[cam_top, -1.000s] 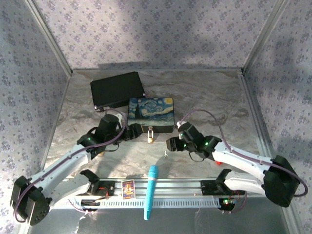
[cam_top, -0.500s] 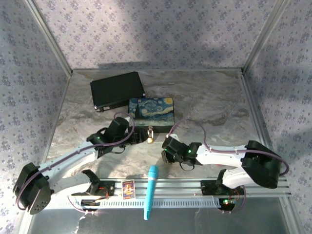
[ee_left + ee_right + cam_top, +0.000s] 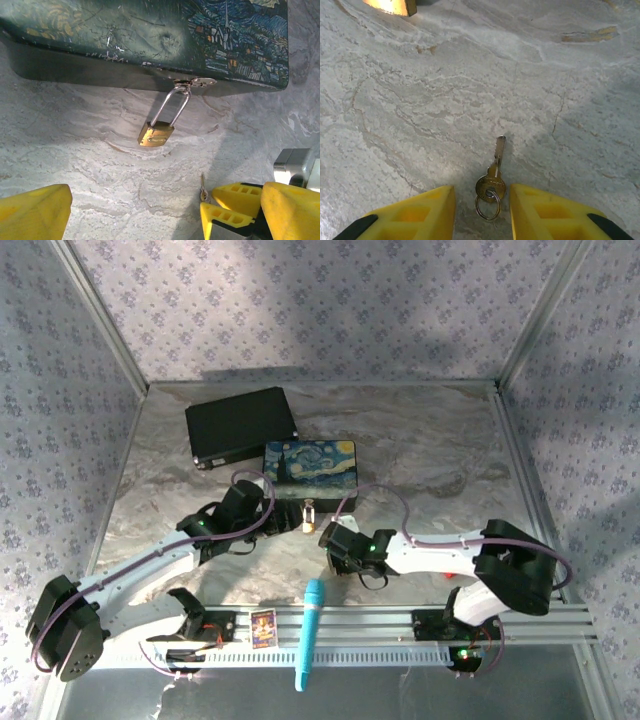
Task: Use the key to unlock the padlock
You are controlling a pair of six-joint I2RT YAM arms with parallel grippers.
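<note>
Lying flat on the marbled surface (image 3: pixel 395 100), the key (image 3: pixel 492 177) sits between the two yellow fingers of the right hand (image 3: pixel 481 194). The fingers stand spread on either side of its bow and ring without clamping it, and its blade points away from the hand. The padlock (image 3: pixel 156 135) rests on the surface just in front of the Starry Night box (image 3: pixel 150 35), its silver shackle looped through the box's hasp (image 3: pixel 197 82). The left hand (image 3: pixel 167 205) is wide open and holds nothing, with the padlock ahead between its fingers. From above, the left hand sits just left of the padlock and the right hand just beside it on the near right.
</note>
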